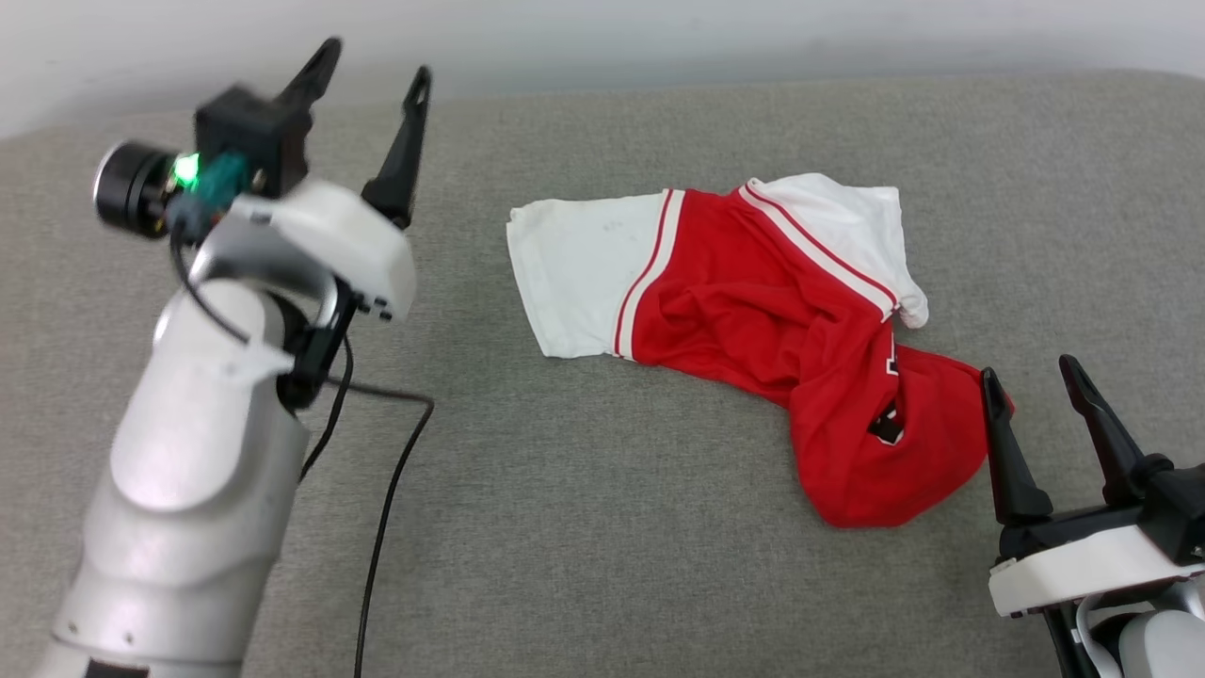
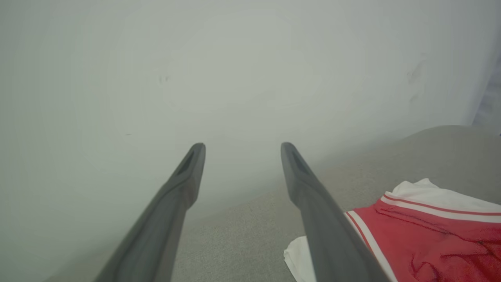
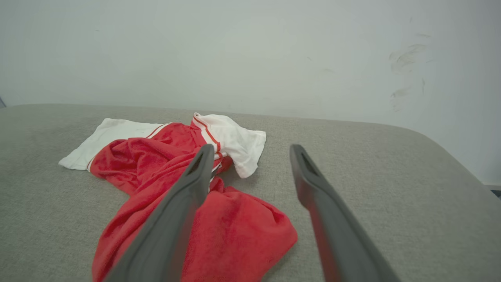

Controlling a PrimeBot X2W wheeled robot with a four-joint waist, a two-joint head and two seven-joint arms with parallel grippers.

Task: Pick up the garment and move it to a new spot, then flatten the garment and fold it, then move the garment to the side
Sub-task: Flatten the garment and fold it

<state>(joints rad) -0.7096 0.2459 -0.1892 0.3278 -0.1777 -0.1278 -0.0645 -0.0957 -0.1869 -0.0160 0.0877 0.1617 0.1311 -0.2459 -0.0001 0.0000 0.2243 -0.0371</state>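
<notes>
One crumpled red garment (image 1: 744,311), two white sleeves, striped seam trim

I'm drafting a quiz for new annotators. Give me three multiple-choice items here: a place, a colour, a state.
1. Where does the garment lie? A) on the grey cushion B) on a wooden floor C) on a hook
2. What colour are its sleeves? A) blue B) white C) black
3. How do the left tool and right tool stand? A) both shut B) left shut, right open C) both open
Answers: 1 A, it lies crumpled on that cushion; 2 B, white beside the red body; 3 C, each stands with jaws apart.
</notes>
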